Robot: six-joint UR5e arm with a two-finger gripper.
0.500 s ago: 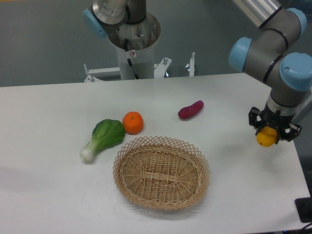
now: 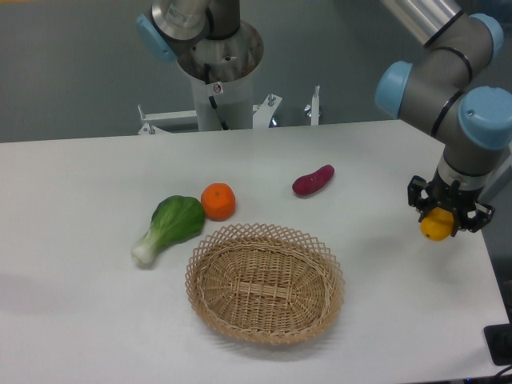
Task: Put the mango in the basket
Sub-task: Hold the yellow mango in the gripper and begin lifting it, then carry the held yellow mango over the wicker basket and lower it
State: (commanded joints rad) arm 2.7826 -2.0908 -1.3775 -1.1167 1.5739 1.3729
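Note:
The mango (image 2: 436, 227) is a yellow-orange fruit at the right side of the table, seen end-on. My gripper (image 2: 445, 214) is directly over it with its black fingers down on both sides of the fruit, shut on it. The mango is held well above the table surface. The basket (image 2: 265, 282), a shallow tan wicker oval with a lattice rim, lies empty at the front middle of the table, well to the left of the gripper.
A purple-red sweet potato (image 2: 313, 180) lies behind the basket. A round orange tangerine (image 2: 218, 201) and a green bok choy (image 2: 169, 226) lie to the basket's back left. The table's right edge is close to the gripper. The robot base (image 2: 218, 72) stands at the back.
Almost nothing differs. The gripper and mango stay in the same spot, perhaps a touch lower.

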